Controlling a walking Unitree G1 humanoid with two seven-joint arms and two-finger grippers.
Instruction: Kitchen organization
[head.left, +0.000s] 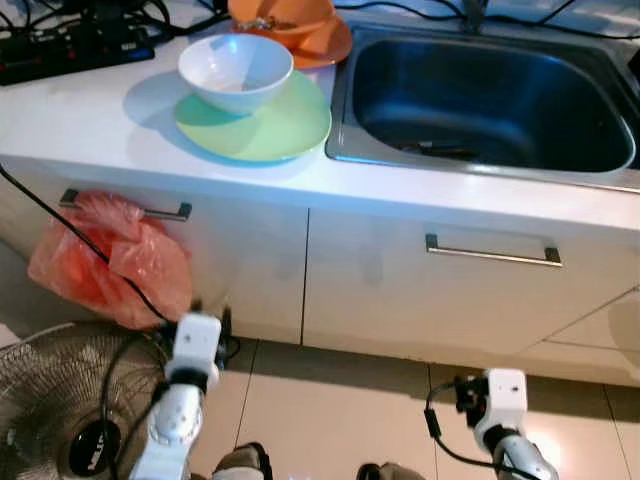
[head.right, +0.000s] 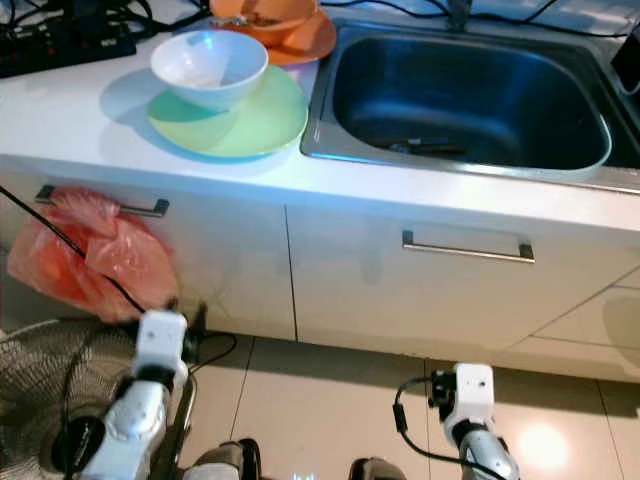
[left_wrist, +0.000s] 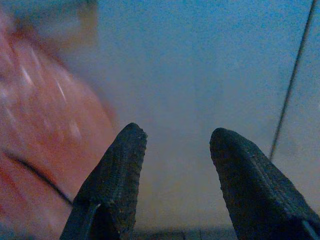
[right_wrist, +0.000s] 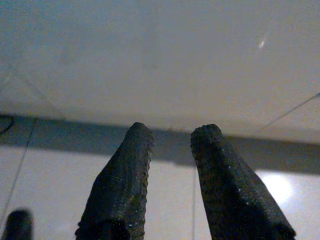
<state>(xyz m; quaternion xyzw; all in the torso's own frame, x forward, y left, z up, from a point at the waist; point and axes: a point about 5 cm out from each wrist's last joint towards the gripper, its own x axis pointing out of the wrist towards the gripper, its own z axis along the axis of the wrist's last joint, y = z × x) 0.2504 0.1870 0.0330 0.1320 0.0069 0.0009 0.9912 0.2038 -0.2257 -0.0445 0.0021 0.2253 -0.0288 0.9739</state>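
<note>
— What sits closest to the head camera?

— The two silver arms, hanging low in front of the cabinets. The left gripper (left_wrist: 172, 150) has its two black fingers spread apart with nothing between them. The right gripper (right_wrist: 170, 145) shows a narrower gap, also with nothing in it.

— And the dishes, relative to those grippers?

— High above both and well apart from them, up on the white counter (head.left: 80, 120). A white bowl (head.left: 236, 72) sits on a pale green plate (head.left: 262, 125), above the left arm and a little toward the right one. Just beyond it an orange bowl (head.left: 280, 18) rests on an orange plate (head.left: 328, 45), touching the edge of the steel sink (head.left: 480, 95), which lies above the right arm.

— How do they look?

— The white bowl is upright and glossy, and looks empty. Something small lies in the orange bowl; I cannot tell what. Something dark and thin lies on the sink bottom.

— Does any view add something?

— The left wrist view puts a blurred red plastic bag (left_wrist: 45, 150) just beside the left fingers, before a plain cabinet door. The head views show that bag hanging from the cabinet handle (head.left: 125, 208), with a fan (head.left: 50, 400) on the floor beside the left arm. The right wrist view looks along the cabinet base and the pale floor tiles (right_wrist: 50, 185).
</note>
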